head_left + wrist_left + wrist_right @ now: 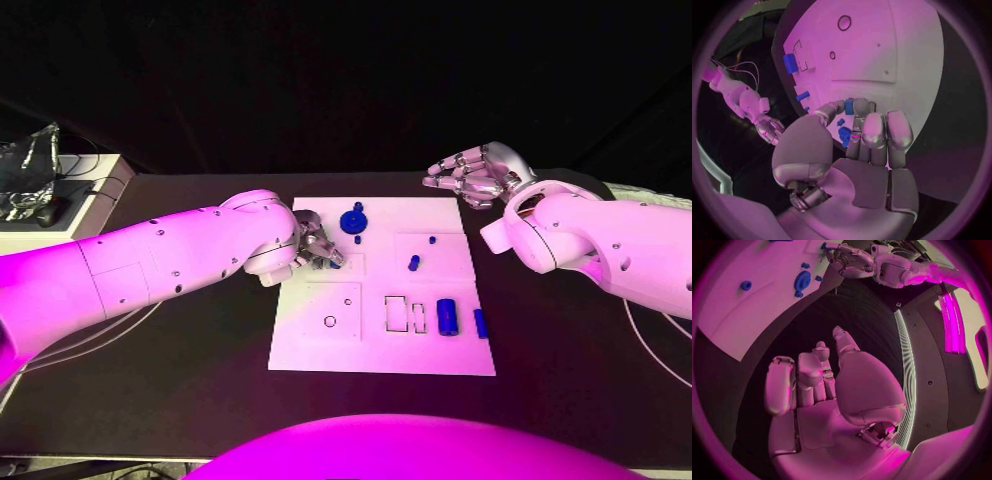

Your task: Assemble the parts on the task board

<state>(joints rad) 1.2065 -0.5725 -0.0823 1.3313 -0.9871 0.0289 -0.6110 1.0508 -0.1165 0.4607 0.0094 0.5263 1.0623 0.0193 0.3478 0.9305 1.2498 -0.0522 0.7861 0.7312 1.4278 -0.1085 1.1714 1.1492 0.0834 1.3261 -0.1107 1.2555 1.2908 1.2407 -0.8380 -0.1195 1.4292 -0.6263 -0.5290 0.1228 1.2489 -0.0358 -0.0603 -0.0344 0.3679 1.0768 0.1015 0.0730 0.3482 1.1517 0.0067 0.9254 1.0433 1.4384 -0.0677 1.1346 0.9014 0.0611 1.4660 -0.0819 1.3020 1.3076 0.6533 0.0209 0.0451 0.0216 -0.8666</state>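
The white task board (382,345) lies in the middle of the table. My left hand (316,247) hovers over its far left part and pinches a small blue part (848,106) at its fingertips. Close beside that hand a round blue disc part (355,220) stands on the board, with a small blue piece (358,239) next to it. A blue peg (414,263) stands mid-board. Two blue cylinders (447,316) lie near the board's right edge. My right hand (476,172) hangs beyond the board's far right corner, fingers curled in, holding nothing.
Outlined slots (395,313) and small holes (330,321) mark the board's near half. A white box with cables (58,205) sits at the table's far left. Bare black table (173,370) surrounds the board.
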